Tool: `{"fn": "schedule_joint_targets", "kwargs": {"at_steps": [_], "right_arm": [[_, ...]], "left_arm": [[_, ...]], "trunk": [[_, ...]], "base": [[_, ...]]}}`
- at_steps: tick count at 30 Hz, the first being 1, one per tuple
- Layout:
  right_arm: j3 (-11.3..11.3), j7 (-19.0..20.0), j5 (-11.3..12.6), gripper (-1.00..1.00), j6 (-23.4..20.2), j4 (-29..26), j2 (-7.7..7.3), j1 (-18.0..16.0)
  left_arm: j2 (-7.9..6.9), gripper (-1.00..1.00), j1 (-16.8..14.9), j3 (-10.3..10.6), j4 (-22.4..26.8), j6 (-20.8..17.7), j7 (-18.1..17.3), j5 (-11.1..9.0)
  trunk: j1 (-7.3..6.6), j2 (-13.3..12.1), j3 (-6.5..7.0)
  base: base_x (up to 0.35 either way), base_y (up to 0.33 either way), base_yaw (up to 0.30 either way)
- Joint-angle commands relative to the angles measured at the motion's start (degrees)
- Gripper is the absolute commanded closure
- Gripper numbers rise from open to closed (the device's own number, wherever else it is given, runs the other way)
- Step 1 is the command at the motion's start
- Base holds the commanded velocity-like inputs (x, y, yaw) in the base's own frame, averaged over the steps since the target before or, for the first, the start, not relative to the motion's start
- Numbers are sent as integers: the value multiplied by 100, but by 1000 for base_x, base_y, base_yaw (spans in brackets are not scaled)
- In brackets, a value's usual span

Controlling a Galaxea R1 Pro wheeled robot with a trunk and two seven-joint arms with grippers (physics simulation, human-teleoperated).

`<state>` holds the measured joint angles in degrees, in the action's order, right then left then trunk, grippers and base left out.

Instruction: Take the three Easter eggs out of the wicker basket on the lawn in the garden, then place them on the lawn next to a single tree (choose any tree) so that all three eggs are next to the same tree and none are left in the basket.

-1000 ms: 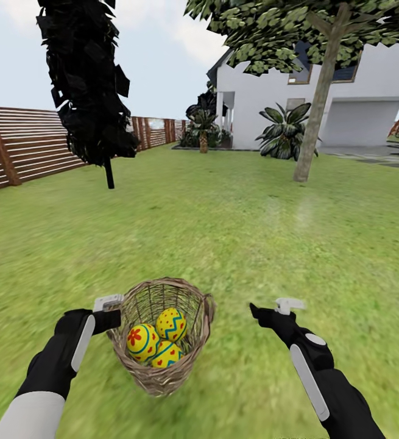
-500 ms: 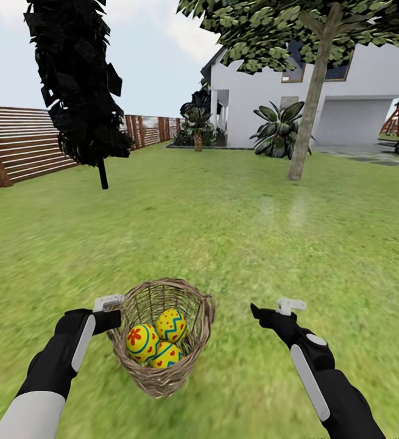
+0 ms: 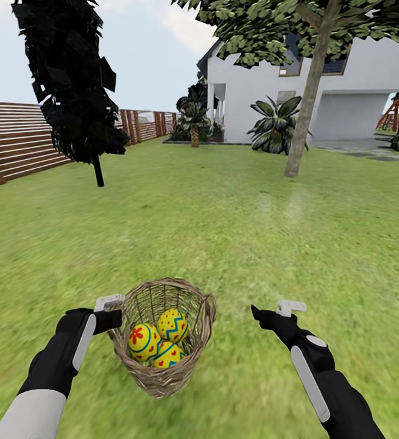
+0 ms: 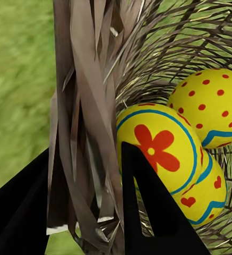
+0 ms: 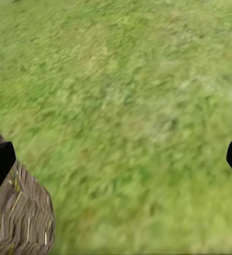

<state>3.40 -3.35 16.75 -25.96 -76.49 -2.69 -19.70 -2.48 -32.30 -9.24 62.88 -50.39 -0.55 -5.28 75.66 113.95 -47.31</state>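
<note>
Head view: left claw point(image 3: 115, 310) clamps the brown wicker basket point(image 3: 162, 377) rim; glossy yellow eggs point(image 3: 143, 341) inside; right claw point(image 3: 271, 312) released

the tree point(image 3: 303, 116) loses the top of its crown past the upper edge in the head view, and the dark ragged tree point(image 3: 71, 79) is cut off there too. the wicker basket point(image 3: 162, 372) hides the bottom of the nearest easter egg behind its near wall. in the left wrist view the basket's braided rim point(image 4: 89, 122) covers part of the flower egg point(image 4: 158, 149), and the left pincer point(image 4: 86, 207) has its fingertips partly lost behind twigs. the lawn point(image 5: 131, 106) is blurred in the right wrist view, where the right pincer point(image 5: 116, 159) shows just two dark tips at the edges.
</note>
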Motion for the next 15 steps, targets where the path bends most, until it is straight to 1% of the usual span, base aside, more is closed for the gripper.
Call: {"fn": "schedule_joint_targets", "kwargs": {"at_steps": [1,15], "right_arm": [[12,-40,48,-100,-22,-9,-4,0],[7,-35,39,-100,-14,-18,-12,10]], "left_arm": [[1,100,-4,-4,11,-28,3,-88],[2,100,-48,1,5,-32,3,-93]], "trunk": [[-24,-39,4],[-331,-600,127]], "base": [[0,0,-6],[0,0,0]]}}
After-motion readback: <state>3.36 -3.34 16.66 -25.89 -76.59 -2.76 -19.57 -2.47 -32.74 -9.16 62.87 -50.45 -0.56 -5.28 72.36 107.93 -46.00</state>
